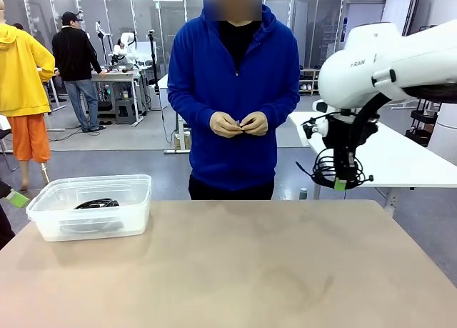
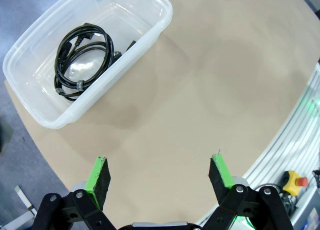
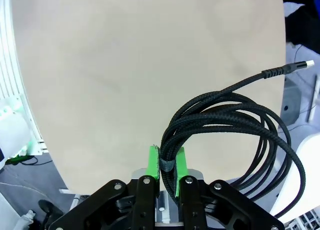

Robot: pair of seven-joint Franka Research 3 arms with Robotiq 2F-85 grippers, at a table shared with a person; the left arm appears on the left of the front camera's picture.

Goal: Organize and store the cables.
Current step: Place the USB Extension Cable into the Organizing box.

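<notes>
So: braided cable coil [image 3: 235, 135] hangs off the table [image 1: 250, 271] at 2 o'clock, right gripper [image 3: 167, 151] clamped on its tie [image 3: 167, 165] so the loops stay bundled. A second coil [image 2: 82, 57] sits in the bin [image 2: 150, 39] at 10 o'clock. Left gripper [image 2: 160, 172] spread wide, empty.

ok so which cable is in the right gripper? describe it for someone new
Find the white right arm at the right of the tan table. Its right gripper is shut on a black braided cable hanging in a loose coil, one silver-tipped plug poking out. The other cable, smooth-jacketed, lies in the clear bin.
</notes>
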